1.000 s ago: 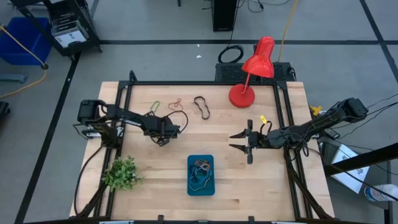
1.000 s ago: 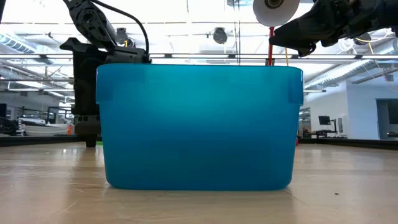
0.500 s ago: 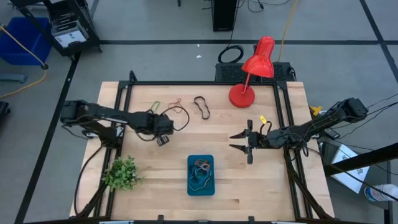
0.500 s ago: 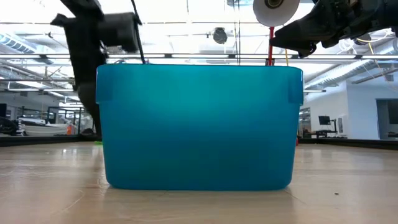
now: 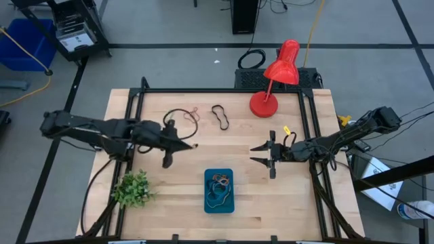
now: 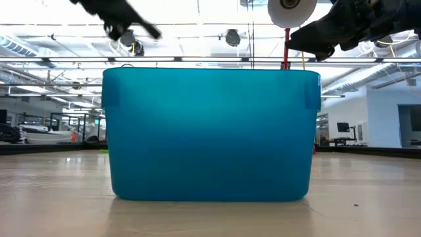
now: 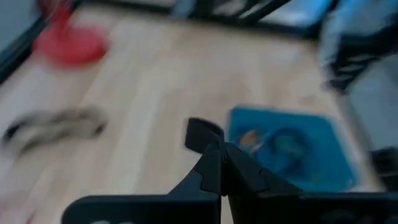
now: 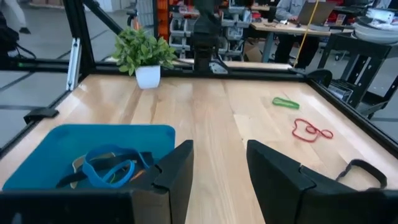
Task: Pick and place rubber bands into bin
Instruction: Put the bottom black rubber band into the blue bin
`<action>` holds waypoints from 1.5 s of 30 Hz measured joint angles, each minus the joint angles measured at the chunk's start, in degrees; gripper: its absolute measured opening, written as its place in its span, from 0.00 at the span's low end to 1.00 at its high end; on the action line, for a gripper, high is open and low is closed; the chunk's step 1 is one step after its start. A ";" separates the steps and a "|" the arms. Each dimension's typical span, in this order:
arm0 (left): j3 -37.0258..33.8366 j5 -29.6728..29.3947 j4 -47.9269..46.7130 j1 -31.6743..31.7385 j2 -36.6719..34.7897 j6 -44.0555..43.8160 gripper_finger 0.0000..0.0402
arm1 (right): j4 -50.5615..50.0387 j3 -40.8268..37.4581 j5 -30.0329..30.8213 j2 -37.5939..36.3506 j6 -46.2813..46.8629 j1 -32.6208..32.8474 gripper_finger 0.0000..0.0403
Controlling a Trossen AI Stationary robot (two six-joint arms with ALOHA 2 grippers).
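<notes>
Already several rubber bands [image 5: 218, 184] lie tangled in the bin [image 5: 219, 202], the small teal tray near the front edge of the desk [image 5: 237, 135], roughly midway across it; blue and orange loops show among them in the right wrist view. More bands lie loose toward the back of the desk: a black loop [image 5: 220, 116] left of the lamp base, a red band [image 8: 312, 130] and a green band [image 8: 285, 102] further left.

Only a small bit of something shows at the tips of the left claw [image 5: 192, 144]. The left claw's fingers are pressed together, their tips pinching this small bit; it sits above the desk left of centre, behind and to the left of the bin. Its own wrist view is blurred but shows the tips meeting, with the bin beyond them.

The right claw [image 5: 263, 153] hovers right of the bin, its fingers [image 8: 177, 171] spread apart and holding nothing, pointing across the desk toward the left side.

A red lamp [image 5: 274, 74] stands at the back right, and a small potted plant [image 5: 132, 188] sits at the front left corner.
</notes>
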 joint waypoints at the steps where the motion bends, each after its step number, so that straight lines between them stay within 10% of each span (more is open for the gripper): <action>1: 0.00 1.11 2.10 -0.97 -0.37 1.15 0.02 | 0.39 0.00 0.00 -0.01 0.00 0.00 0.36; 11: 1.38 5.95 15.89 -8.87 6.95 4.61 0.02 | 1.07 0.00 0.00 -0.02 -1.93 0.00 0.36; 25: 24.45 1.81 -10.26 -13.02 31.78 7.38 0.02 | 0.15 0.02 -0.02 0.00 -1.53 0.00 0.36; 45: 25.24 6.85 -4.17 -12.19 49.76 6.76 0.07 | -0.93 0.02 -0.04 0.07 -1.05 0.00 0.36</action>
